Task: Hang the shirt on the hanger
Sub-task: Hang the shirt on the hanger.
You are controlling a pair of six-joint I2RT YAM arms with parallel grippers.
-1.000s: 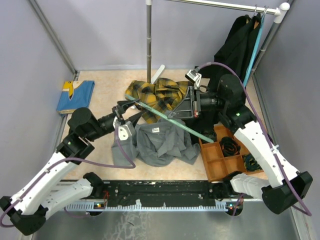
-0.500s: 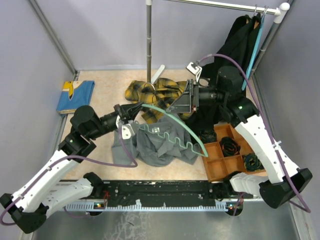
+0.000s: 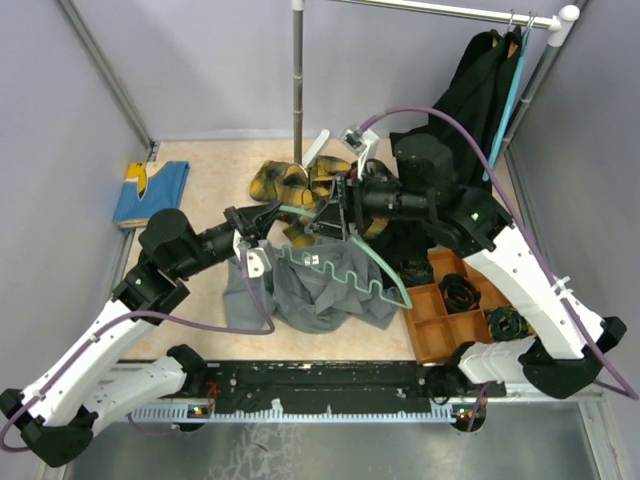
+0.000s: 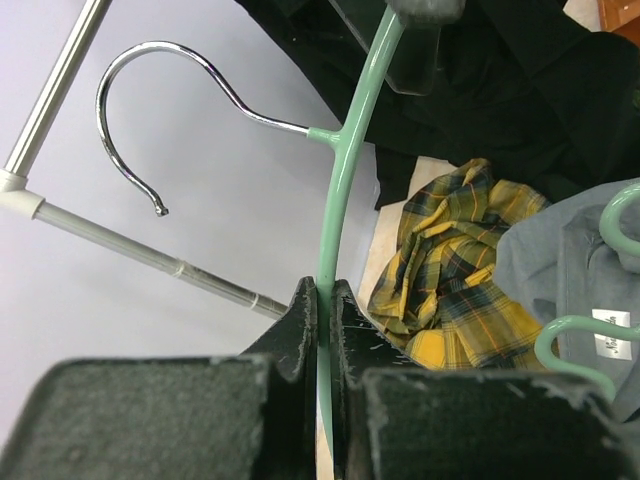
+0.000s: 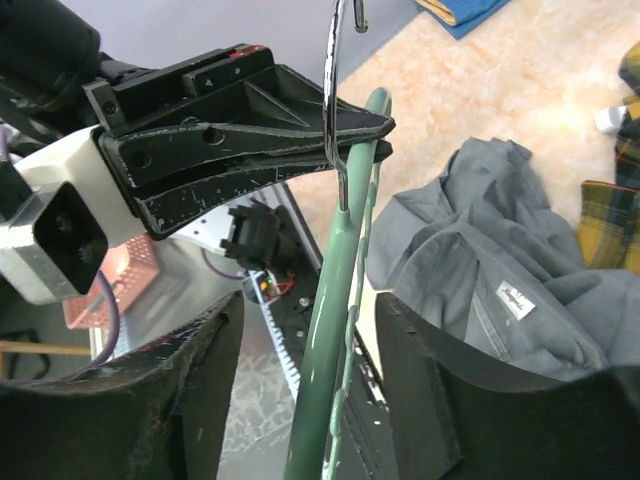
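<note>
Since the earlier frames, the right gripper [image 3: 325, 212] has been carried leftward and its jaws have been spread; the hanger [image 4: 339, 170] is now straddled by them and not gripped. The hanger's upper arm is pinched near the neck between the pressed-together fingers of the left gripper [image 4: 323, 290]. The hanger is held tilted high above the grey shirt [image 3: 320, 300], which is crumpled on the table [image 3: 200, 190].
</note>
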